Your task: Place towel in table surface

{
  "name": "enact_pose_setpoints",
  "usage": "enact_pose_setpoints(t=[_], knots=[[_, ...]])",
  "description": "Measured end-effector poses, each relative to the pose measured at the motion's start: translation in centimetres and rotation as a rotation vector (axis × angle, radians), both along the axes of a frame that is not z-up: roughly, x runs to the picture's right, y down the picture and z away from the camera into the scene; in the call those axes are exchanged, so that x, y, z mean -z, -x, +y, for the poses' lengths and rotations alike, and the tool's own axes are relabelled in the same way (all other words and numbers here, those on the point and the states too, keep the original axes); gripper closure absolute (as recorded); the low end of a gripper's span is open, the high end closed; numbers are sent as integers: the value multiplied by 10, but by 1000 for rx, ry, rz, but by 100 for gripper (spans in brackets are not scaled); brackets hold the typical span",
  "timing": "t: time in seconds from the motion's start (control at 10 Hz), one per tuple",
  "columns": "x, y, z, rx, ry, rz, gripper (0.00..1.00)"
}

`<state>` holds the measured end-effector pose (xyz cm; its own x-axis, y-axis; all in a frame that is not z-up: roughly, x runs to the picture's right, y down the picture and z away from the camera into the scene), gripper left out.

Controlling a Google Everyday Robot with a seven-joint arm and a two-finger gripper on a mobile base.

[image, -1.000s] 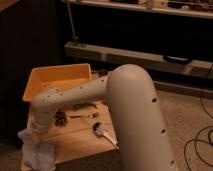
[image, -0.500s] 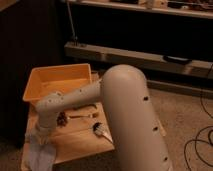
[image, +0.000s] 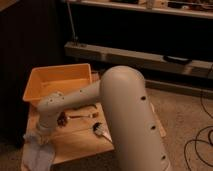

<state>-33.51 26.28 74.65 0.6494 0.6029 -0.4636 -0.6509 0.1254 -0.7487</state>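
Note:
A pale grey towel [image: 38,153] lies crumpled at the front left corner of the low wooden table [image: 82,142], partly draped over the edge. My gripper [image: 43,132] is at the end of the white arm [image: 125,105], right above the towel's top end and touching or nearly touching it. The arm hides much of the table's right side.
An orange bin [image: 57,81] stands at the table's back left. A small dark object [image: 62,119], a flat utensil [image: 82,115] and a spoon [image: 102,131] lie mid-table. A long low shelf [image: 145,59] runs behind. Cables [image: 200,145] lie on the floor at right.
The gripper has lowered slightly with the towel. The towel is still bunched under the gripper at the table's front left corner.

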Motion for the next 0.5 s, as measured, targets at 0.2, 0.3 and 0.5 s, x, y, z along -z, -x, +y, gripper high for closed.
enact_pose_setpoints(t=[0.2,0.3,0.5], knots=[[3,0,-3,-11,-2,10,20],[4,-2,-6,-20,-8,43,20],[3,-10,-10,-41,-14,124,20]])
